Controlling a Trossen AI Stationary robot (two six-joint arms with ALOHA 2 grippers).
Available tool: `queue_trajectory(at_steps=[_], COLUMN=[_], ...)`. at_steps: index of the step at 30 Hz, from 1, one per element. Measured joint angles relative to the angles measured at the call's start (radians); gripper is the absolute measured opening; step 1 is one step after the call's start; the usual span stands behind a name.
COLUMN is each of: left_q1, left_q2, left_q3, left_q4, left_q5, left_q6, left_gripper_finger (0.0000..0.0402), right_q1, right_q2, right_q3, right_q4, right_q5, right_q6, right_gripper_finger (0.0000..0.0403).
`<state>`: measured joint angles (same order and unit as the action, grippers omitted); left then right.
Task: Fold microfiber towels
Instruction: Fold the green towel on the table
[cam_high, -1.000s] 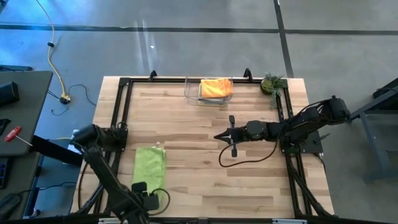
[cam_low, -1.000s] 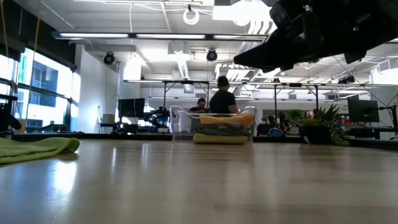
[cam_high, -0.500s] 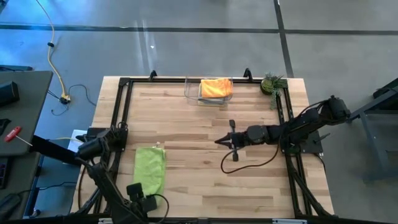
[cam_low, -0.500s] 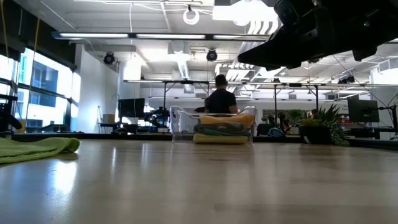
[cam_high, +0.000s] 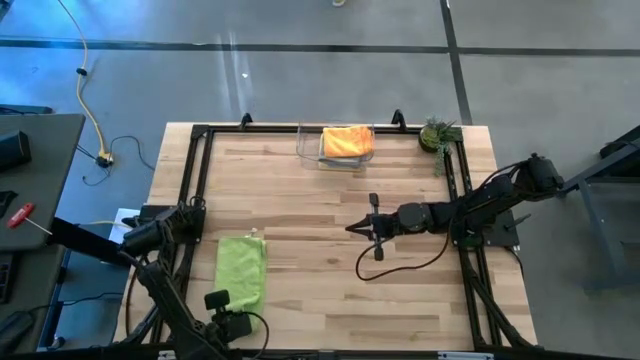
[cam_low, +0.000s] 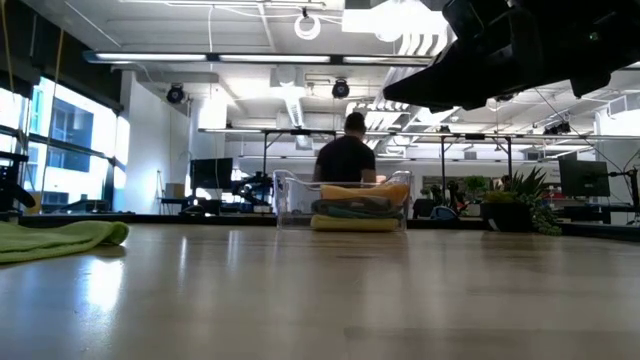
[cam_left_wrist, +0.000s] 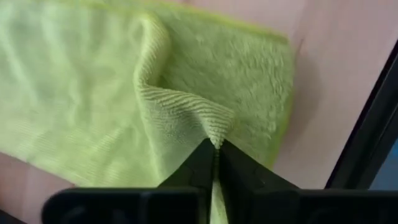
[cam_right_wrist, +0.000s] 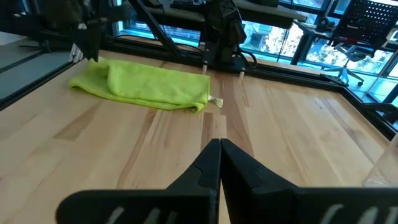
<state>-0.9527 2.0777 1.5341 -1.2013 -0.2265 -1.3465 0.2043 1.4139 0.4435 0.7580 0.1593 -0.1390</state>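
The left claw (cam_left_wrist: 216, 163), drawn back to the table's near edge, now pinches the near edge of the soft lime green microfiber towel (cam_high: 241, 272), lifting a ridge; a fold seems underway. The right claw (cam_high: 361, 226), fingers pressed together, hovers mid-table, well apart.

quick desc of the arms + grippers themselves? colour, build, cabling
Both arms are matte black, jointed segments. The right arm carries a thin black cable that loops loosely onto the wooden table. Each gripper, left gripper and right gripper, has two dark, flat fingers tapering to a wedge-shaped tip, mounted on a black crossbar. No markings or labels are visible.
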Motion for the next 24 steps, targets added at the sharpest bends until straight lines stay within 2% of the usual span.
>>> queue_trajectory(at_steps=[4, 9, 13, 16, 24], left_q1=[0.0, 0.002, 0.041, 0.093, 0.28], left_q2=[-0.058, -0.154, -0.225, -0.272, -0.333], left_q3=[0.0, 0.001, 0.001, 0.001, 0.001], left_q4=[-0.042, -0.117, -0.127, -0.122, 0.0], left_q5=[-0.114, -0.297, -0.422, -0.492, -0.554], left_q6=[-0.057, -0.131, -0.128, -0.082, 0.052], left_gripper_finger=[0.0007, 0.0003, 0.0002, 0.0001, 0.0], right_q1=[0.0, 0.007, 0.041, 0.072, 0.159], right_q2=[0.0, 0.0, 0.0, 0.0, 0.047], right_q3=[0.0, 0.0, 0.001, 0.007, 0.156], right_q4=[0.009, 0.017, 0.036, 0.067, 0.013], right_q5=[-0.001, -0.052, -0.054, -0.037, 0.055], right_q6=[0.003, 0.042, 0.053, 0.054, 0.034], right_gripper_finger=[0.0, 0.0, 0.001, 0.0042, 0.017])
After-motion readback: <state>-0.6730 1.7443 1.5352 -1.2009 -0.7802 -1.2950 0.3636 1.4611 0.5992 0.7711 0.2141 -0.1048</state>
